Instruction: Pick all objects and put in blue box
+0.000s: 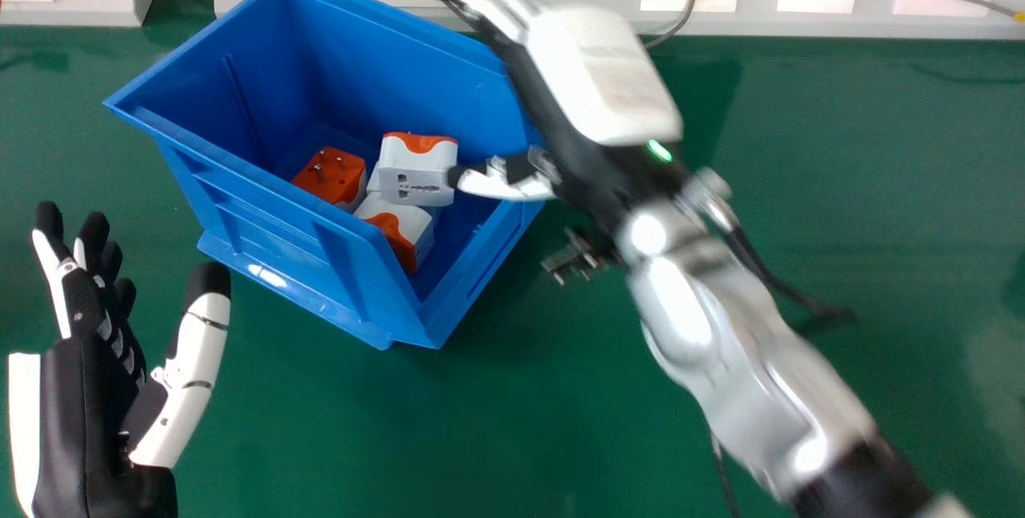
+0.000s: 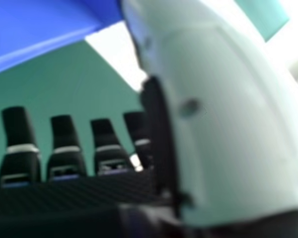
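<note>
My right hand is positioned at upper centre of the head view, above the right side of the box. Its fingers are extended and open; its thumb points left, beside the upright adapter. The box occupies the upper left and centre. Inside, an orange-faced adapter lies left of the upright one; another adapter lies below. My left hand, lower left, is open.
</note>
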